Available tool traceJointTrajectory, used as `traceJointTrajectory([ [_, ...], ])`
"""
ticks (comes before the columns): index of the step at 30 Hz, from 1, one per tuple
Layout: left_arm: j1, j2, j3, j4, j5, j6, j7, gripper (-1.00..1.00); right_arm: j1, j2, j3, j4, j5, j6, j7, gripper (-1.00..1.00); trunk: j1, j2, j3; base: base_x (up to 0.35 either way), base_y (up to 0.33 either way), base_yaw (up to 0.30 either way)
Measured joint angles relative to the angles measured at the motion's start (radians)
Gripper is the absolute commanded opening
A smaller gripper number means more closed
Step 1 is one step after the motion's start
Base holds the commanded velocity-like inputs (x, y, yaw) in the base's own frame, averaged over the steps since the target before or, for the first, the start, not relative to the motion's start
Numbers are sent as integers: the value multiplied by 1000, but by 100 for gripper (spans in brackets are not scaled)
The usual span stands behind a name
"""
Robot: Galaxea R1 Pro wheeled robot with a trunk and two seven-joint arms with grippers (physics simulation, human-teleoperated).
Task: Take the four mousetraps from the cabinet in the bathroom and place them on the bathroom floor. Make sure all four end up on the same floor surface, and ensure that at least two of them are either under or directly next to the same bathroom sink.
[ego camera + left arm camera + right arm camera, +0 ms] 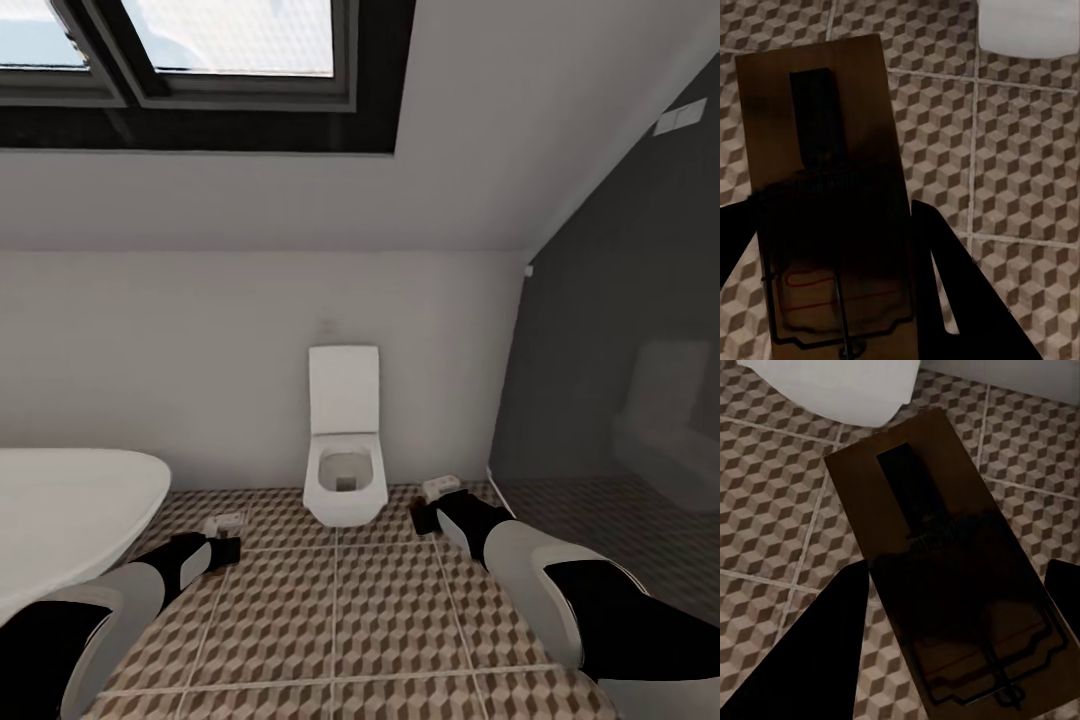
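Note:
My left gripper [832, 217] is shut on a mousetrap [821, 150], a brown wooden board with dark wire parts, held above the cube-patterned bathroom floor [1020, 150]. My right gripper [958, 574] is shut on a second mousetrap [930, 525] over the same floor [772, 495]. In the head view both arms reach forward low over the bathroom floor [380, 620]. The left gripper [215, 540] is beside the bathtub and the right gripper [440, 500] is right of the toilet. The cabinet and the bathroom sink are out of view.
A white toilet [345, 450] stands against the far wall between the two grippers. A white oval bathtub [60, 510] fills the left side. A dark glossy wall [620, 350] closes the right. A skylight window [200, 50] sits above.

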Motion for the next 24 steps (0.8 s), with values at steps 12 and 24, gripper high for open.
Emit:
traceJointTrajectory([
  [12, 0, 1, 0, 0, 0, -2, 0, -100, 0, -1, 0, 0, 0, 0, 1, -100, 0, 0, 0, 323, 0, 0],
  [24, 0, 1, 0, 0, 0, -4, 0, -100, 0, 0, 0, 0, 0, 1, 1, -100, 0, 0, 0, 323, 0, 0],
])
